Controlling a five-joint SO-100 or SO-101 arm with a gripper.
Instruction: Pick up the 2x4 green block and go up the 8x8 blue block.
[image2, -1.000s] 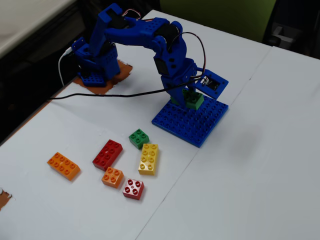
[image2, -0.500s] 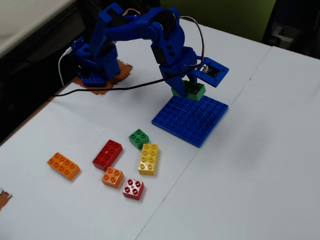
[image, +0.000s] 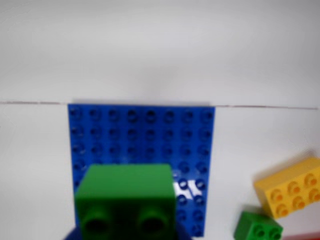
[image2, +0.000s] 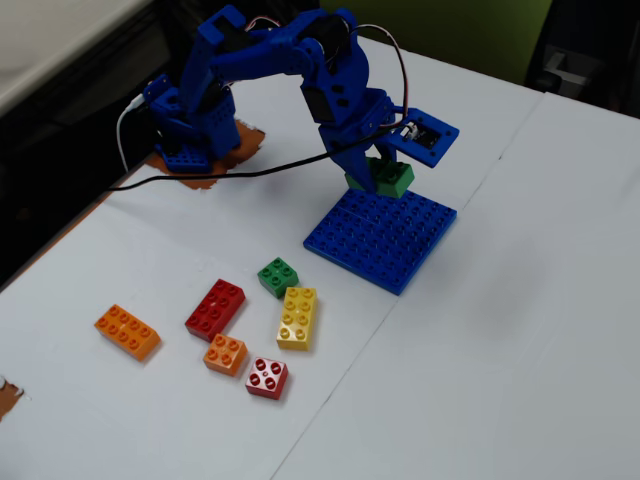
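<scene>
Raised since the earlier frame, the gripper (image2: 378, 172) clamps the oblong green plastic brick (image2: 381, 177) above the flat blue studded baseplate (image2: 385, 235); carry step, lowering onto studs likely next

Green bricks: I count two, a 2x4 green block (image2: 383, 177) held above the plate at the far side and a small square green brick (image2: 277, 276) near the middle.
Blue baseplates: one, the 8x8 blue block (image2: 385, 240).
Yellow bricks: one (image2: 297, 317).
Red bricks: I see two, a long one (image2: 215, 307) and a small square one (image2: 267, 377).
Orange bricks: two, a long one (image2: 127, 331) at the left and a small one (image2: 225, 354).
Robot arms: one (image2: 270, 75).
</scene>
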